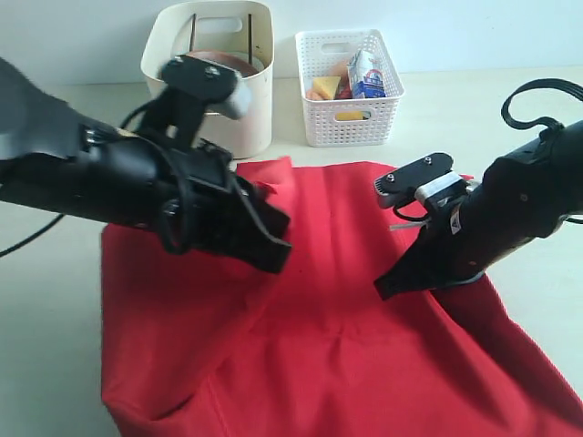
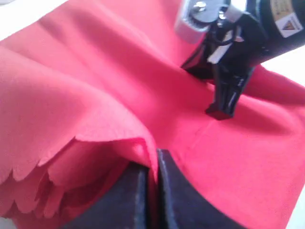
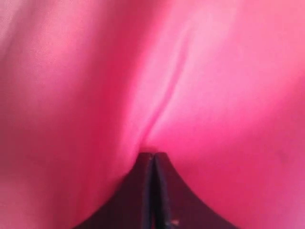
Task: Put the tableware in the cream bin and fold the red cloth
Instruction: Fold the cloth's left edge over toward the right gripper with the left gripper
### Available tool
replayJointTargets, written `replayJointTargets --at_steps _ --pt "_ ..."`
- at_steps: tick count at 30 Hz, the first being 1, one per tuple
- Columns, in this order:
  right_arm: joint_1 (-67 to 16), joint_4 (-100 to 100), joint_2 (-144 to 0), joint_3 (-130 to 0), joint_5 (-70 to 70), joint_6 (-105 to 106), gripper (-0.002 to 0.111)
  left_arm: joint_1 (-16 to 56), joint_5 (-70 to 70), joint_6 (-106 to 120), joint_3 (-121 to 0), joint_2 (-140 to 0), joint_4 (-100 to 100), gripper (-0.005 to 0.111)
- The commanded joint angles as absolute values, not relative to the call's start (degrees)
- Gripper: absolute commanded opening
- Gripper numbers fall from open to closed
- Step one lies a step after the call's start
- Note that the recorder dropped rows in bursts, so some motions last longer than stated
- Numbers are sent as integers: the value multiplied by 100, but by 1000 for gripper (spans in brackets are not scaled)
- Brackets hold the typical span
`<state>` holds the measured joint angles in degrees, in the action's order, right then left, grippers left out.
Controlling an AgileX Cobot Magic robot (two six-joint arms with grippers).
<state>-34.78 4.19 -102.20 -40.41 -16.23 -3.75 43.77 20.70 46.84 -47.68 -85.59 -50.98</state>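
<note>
Red cloth [image 1: 346, 346] is seen spread over the table from the centre of the exterior view down to 6 o'clock, its fold not yet made. The left gripper [image 2: 152, 160] is shut tight on a raised flap near the scalloped edge – a hold that, by the look of it, is meant to carry that side across. At 3 o'clock, the right gripper [image 3: 153, 157] is closed as well, with creases running into its tips; a pinch of fabric appears to be caught there, probably so that both sides can be drawn over together.

At 11 o'clock the cream bin [image 1: 260, 100] is set beyond the cloth – two dark chopsticks [image 1: 193, 36] and a brown plate [image 1: 228, 62] can be made out inside, the rest being hidden by the left arm. Just beside it, at 12 o'clock, the white lattice basket [image 1: 337, 123] is filled with a small carton [image 1: 367, 75] and yellow food pieces [image 1: 325, 87].
</note>
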Motion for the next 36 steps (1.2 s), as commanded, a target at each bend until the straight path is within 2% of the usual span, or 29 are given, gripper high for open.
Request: replayJointTargets --at_steps 1,6,12,16,22,26,29,36 --pt "-3526 577 -10276 -3994 -2175 -302 0 4992 1894 4571 -5405 -9339 -5111 0" --pt "-3526 1589 -9769 -3994 -2521 -1267 0 5352 2042 3879 -6075 -9992 -4508 0" --pt "-3526 4320 -9025 -3982 -3704 -4222 0 5687 2483 1511 -6641 -10260 -1885 0" --pt "-3526 4693 -8576 -3982 -4145 -4799 0 5951 2644 151 -6842 -10271 -489 0" --pt "-3515 5028 -8405 -3857 -4079 -5135 0 6340 2623 74 -7087 -10430 -234 0" --pt "-3515 5627 -8405 -3256 -4079 -6194 0 6571 2597 74 -7594 -11212 -174 0" --pt "-3515 5923 -8405 -2881 -4069 -6822 0 6735 3109 74 -8185 -11698 0 0" --pt "-3515 6020 -8405 -2852 -4016 -7083 0 6809 3004 111 -8515 -11885 68 0"
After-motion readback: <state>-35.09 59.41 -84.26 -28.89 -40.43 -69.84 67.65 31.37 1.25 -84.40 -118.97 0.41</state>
